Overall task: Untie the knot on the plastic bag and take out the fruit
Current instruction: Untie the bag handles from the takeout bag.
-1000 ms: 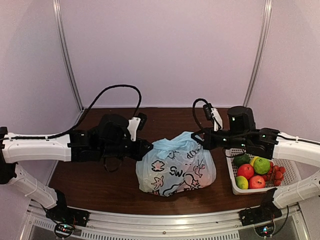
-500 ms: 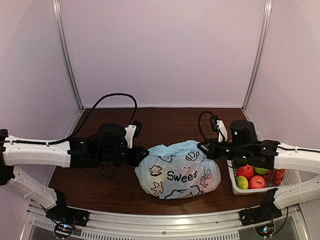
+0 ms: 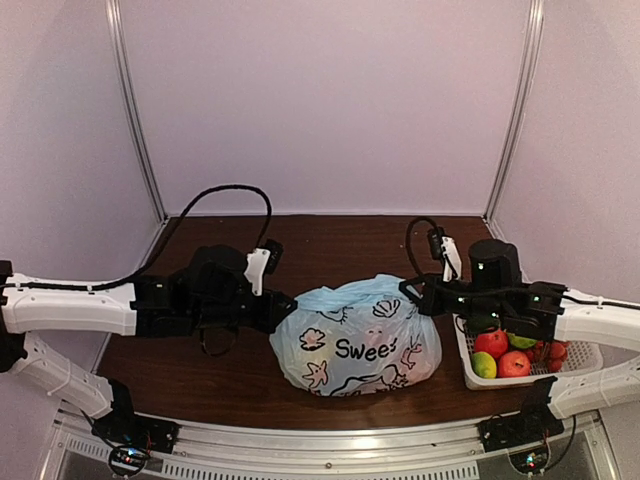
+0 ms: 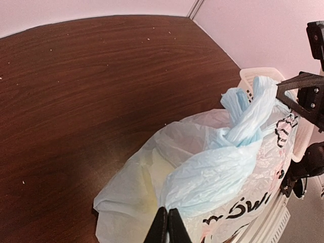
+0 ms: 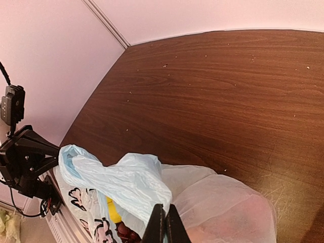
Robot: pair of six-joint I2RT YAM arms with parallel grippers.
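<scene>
The light blue plastic bag [image 3: 355, 338], printed "Sweet", sits mid-table between both arms. My left gripper [image 3: 283, 308] is shut on a fold of the bag's left side, and its jaws [image 4: 168, 224] pinch thin plastic in the left wrist view. My right gripper [image 3: 408, 292] is shut on the bag's right side, and its jaws [image 5: 165, 224] pinch plastic in the right wrist view. The knot [image 4: 244, 120] is a twisted lump of handle ears at the bag's top, still tied. A yellow fruit [image 5: 112, 212] and a dark red one [image 5: 126, 234] show through the bag's mouth.
A white mesh basket [image 3: 588, 362] with a green apple, limes and red fruit stands at the right, beside my right arm; its rim [image 4: 253, 77] shows behind the bag. Brown tabletop lies behind the bag. Pink walls enclose the table.
The bag has sunk and widened, turning so "Sweet" faces the camera. Both grippers have kept hold of it; the right one has moved slightly right and down.
</scene>
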